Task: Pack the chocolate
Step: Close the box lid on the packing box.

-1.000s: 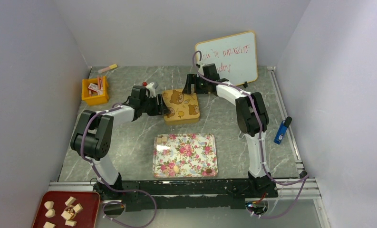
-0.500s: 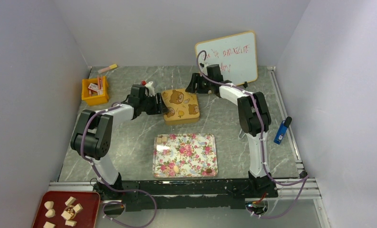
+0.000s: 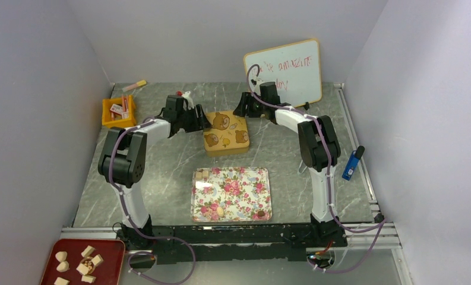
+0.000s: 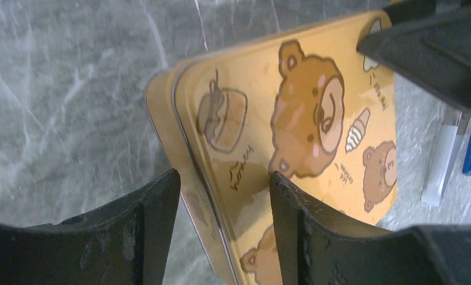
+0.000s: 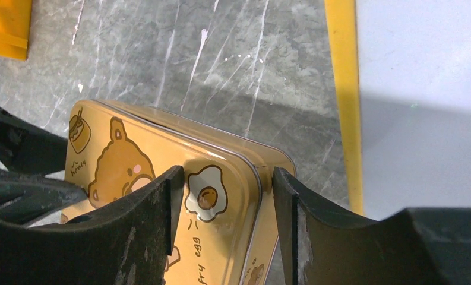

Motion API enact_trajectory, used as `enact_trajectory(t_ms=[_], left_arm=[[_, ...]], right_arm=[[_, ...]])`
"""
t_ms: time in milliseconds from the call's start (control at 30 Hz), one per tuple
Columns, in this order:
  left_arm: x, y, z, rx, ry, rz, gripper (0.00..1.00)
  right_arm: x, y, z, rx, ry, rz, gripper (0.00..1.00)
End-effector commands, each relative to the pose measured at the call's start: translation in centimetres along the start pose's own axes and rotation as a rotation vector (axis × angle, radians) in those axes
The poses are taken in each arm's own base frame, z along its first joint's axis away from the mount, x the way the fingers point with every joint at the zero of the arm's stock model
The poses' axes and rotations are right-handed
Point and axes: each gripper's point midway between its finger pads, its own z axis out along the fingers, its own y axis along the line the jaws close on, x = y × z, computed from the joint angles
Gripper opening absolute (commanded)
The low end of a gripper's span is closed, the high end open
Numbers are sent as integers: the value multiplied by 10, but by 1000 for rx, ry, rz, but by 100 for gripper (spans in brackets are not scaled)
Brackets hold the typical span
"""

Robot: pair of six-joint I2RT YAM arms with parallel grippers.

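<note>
A yellow bear-print tin (image 3: 227, 135) with its lid on lies mid-table. My left gripper (image 3: 202, 120) is open around its left edge: one finger rests on the lid (image 4: 292, 119) and the other sits against the side wall, my left gripper (image 4: 224, 178) straddling the rim. My right gripper (image 3: 243, 108) is shut on the far right corner, by the fried-egg print (image 5: 206, 196), my right gripper (image 5: 227, 175) pinching lid and wall. Chocolate pieces (image 3: 203, 174) lie on the floral tray (image 3: 245, 196). More cream chocolate pieces (image 3: 84, 261) sit on a red plate (image 3: 111, 249).
An orange bin (image 3: 109, 122) with red-and-white packets stands at the back left, with a yellow-pink stick (image 3: 135, 85) behind it. A whiteboard (image 3: 286, 71) leans on the back wall, close behind the right arm. A blue object (image 3: 352, 163) lies by the right rail.
The right jaws have narrowed onto the tin's far corner. The left gripper has shifted toward the back wall, and the tin has stayed where it was.
</note>
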Motion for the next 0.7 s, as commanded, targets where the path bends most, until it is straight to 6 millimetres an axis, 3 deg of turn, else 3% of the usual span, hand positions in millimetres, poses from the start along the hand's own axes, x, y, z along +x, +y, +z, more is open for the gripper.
enact_trajectory(t_ms=[0, 200, 400, 667], left_arm=[[-25, 0, 9, 1, -43, -22, 62], [-33, 3, 21, -13, -43, -34, 61], [-28, 14, 28, -55, -14, -57, 57], [-14, 28, 34, -117, 57, -90, 52]], right_arm=[[82, -27, -2, 108, 232, 36, 56], [87, -26, -4, 107, 246, 33, 54], [96, -25, -3, 113, 276, 31, 54], [118, -21, -3, 117, 348, 42, 38]])
